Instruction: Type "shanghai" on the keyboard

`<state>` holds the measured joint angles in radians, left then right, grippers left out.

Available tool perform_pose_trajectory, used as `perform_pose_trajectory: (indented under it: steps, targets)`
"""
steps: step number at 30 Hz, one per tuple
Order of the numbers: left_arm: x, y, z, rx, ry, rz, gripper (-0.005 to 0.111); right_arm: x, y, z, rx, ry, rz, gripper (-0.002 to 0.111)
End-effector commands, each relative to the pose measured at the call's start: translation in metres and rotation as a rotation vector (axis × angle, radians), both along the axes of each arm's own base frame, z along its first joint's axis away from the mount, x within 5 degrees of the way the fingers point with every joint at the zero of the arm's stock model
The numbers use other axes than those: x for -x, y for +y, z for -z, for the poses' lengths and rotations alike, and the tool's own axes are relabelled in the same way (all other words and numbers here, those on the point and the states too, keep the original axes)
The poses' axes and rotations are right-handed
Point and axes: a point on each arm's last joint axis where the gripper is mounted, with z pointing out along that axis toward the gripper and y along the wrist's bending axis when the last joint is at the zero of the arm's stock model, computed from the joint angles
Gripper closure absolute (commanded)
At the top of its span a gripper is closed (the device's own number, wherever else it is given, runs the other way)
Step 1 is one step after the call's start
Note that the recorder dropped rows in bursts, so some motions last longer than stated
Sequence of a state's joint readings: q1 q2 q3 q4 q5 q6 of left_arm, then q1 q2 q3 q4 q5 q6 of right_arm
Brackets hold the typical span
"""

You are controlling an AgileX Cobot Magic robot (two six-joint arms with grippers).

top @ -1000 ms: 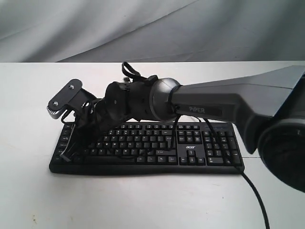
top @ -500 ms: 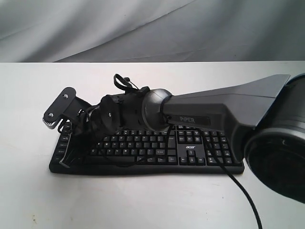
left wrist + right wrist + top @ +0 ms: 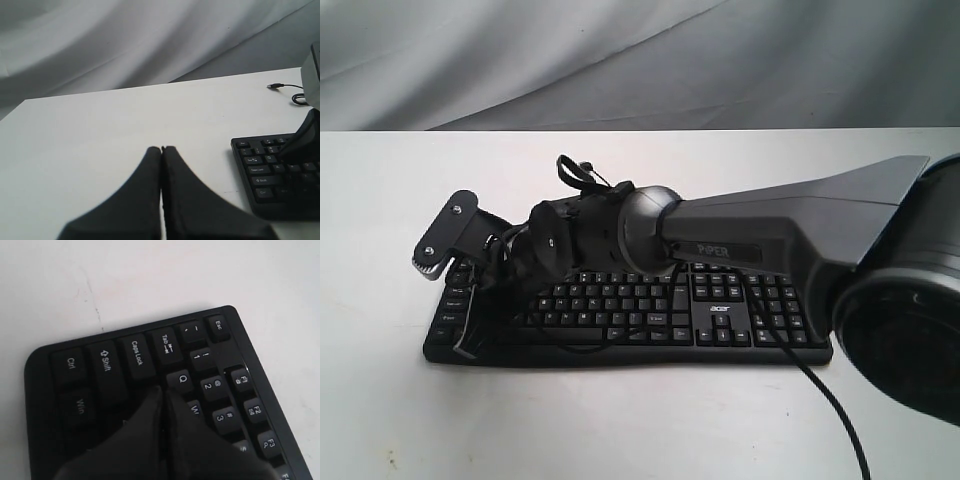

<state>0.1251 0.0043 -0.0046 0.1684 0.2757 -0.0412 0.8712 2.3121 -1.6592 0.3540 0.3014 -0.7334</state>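
- The keyboard (image 3: 720, 318) lies on the white table (image 3: 620, 420), long side facing the exterior camera, number pad at the right end.
- In the exterior view, the right arm (image 3: 770, 232) reaches across the board to its left end and covers a good chunk of the keys there. From this angle you can't really make out how the claw stands.
- The right wrist view sorts that out. The right gripper (image 3: 162, 390) has both fingers pressed together with nothing between them, tips right beside the Caps Lock key (image 3: 137, 360) and the Q key (image 3: 181, 378). The key under the tips is hidden, and I can't tell if they're actually touching it.
- The left gripper (image 3: 161, 149) only shows in its own wrist view. Its fingers are together too, empty, over bare table and apart from the keyboard's Ctrl/Shift end.
- That same view catches a loose USB plug (image 3: 272, 86) on the table beyond the keyboard, which the exterior shot also shows.
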Motion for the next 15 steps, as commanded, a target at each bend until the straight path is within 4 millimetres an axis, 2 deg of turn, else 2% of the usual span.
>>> perform_pose_trajectory:
  steps: [1, 6, 11, 15]
  targets:
    - [0.000, -0.001, 0.000, 0.005, -0.010, 0.008, 0.107, 0.000, 0.001, -0.002, 0.004, -0.009, -0.010, 0.108]
    - [0.000, -0.001, 0.000, 0.005, -0.010, 0.008, 0.107, -0.001, -0.001, 0.000, 0.011, -0.019, -0.010, 0.108]
    - [0.000, -0.001, 0.000, 0.005, -0.010, 0.008, 0.107, -0.001, -0.001, 0.016, 0.039, 0.000, -0.014, 0.108]
    - [0.000, -0.001, 0.000, 0.005, -0.010, 0.008, 0.107, -0.001, -0.001, 0.017, 0.041, 0.002, -0.013, 0.108]
